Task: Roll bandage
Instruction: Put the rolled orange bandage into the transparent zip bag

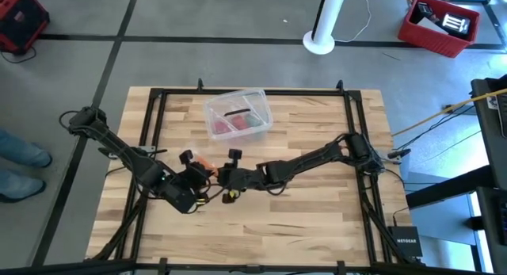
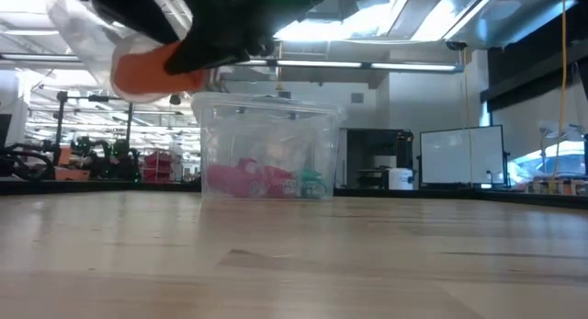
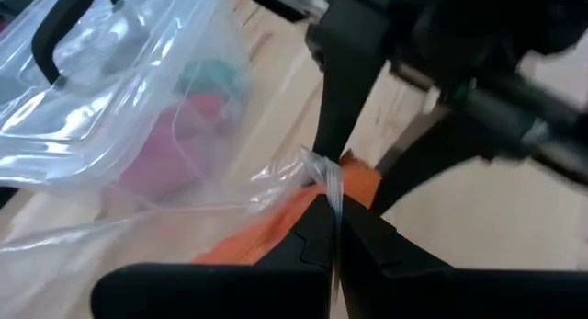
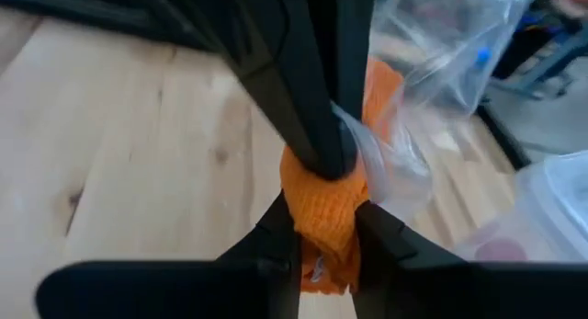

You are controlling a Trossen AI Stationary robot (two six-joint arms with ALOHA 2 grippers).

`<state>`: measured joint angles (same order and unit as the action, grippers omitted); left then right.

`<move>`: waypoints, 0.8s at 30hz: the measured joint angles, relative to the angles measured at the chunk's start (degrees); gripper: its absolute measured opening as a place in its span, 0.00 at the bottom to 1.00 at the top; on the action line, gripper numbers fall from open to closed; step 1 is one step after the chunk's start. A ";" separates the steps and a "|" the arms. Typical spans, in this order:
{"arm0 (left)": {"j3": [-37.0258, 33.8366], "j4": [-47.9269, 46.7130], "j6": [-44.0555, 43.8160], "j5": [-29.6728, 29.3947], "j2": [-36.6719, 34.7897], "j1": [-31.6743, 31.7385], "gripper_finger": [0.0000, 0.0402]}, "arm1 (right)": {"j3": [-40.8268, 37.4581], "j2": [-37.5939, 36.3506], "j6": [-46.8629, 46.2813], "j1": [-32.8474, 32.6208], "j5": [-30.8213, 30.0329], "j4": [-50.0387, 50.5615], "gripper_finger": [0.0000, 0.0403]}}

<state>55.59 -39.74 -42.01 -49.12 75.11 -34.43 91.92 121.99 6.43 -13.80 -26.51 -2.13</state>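
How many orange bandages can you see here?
1: the bandage is held above the table between both grippers, right gripper and left gripper, partly inside a clear wrapper.

A light wooden table (image 1: 317, 227) of butcher-block planks is carrying everything here, its boards running lengthwise across the top in pale and honey-toned strips. A black metal frame (image 1: 253, 91) is running along its far edge and down both sides. Sitting directly on the wood, toward the far middle, is a clear plastic box (image 1: 238, 114) holding red and green contents; in the low view the box (image 2: 266, 149) is resting flat on the tabletop with its lid on. The table is standing on a grey concrete floor (image 1: 198, 21). The near part of the tabletop (image 2: 367, 264) is showing bare wood grain in the low view.
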 joint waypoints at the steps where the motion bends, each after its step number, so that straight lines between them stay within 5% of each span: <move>1: 0.00 0.86 0.01 -0.07 0.00 -0.15 0.00 | -0.26 0.02 0.01 -0.03 -0.92 -1.43 0.15; 8: -0.02 9.19 6.20 -1.29 0.00 -1.88 0.00 | -0.06 0.57 -2.85 0.50 -4.29 -1.14 0.15; 19: 0.11 0.23 -2.71 -0.85 0.02 -2.49 0.00 | -0.13 -3.27 1.04 -3.52 -9.48 2.52 0.15; 24: 0.00 10.13 5.02 -0.70 0.02 -2.37 0.00 | -0.15 -2.84 1.57 -1.91 -4.48 -1.78 0.15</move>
<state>55.59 -29.61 -36.98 -49.82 75.13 -36.80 91.77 119.15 8.00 -15.71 -30.98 -3.91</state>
